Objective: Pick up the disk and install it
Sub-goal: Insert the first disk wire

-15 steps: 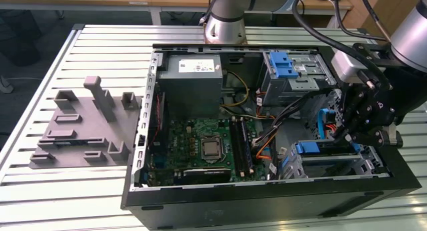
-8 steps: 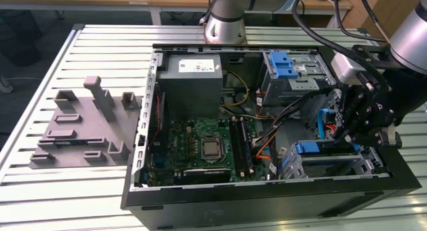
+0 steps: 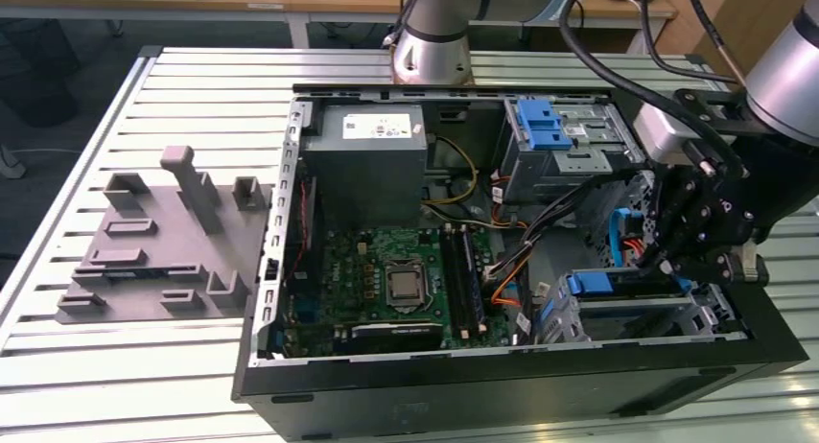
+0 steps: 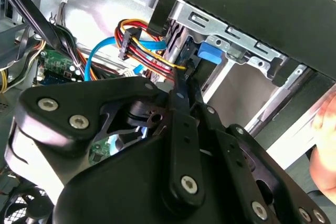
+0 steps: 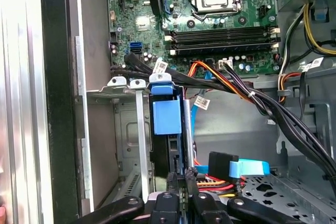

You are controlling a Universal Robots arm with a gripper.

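Currently the gripper (image 5: 178, 190) is closed narrowly on the disk (image 5: 170, 135), which stands on edge, partly seated in the drive bay (image 5: 123, 129) at the case's front corner. Beyond lies the motherboard (image 5: 210, 24). Full seating appears outstanding.

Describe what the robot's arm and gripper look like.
The arm has silver-grey tubular segments, with black cables looped alongside. The gripper is matt black, built from flat linkage bars joined by round silver screws, as both wrist views show up close.
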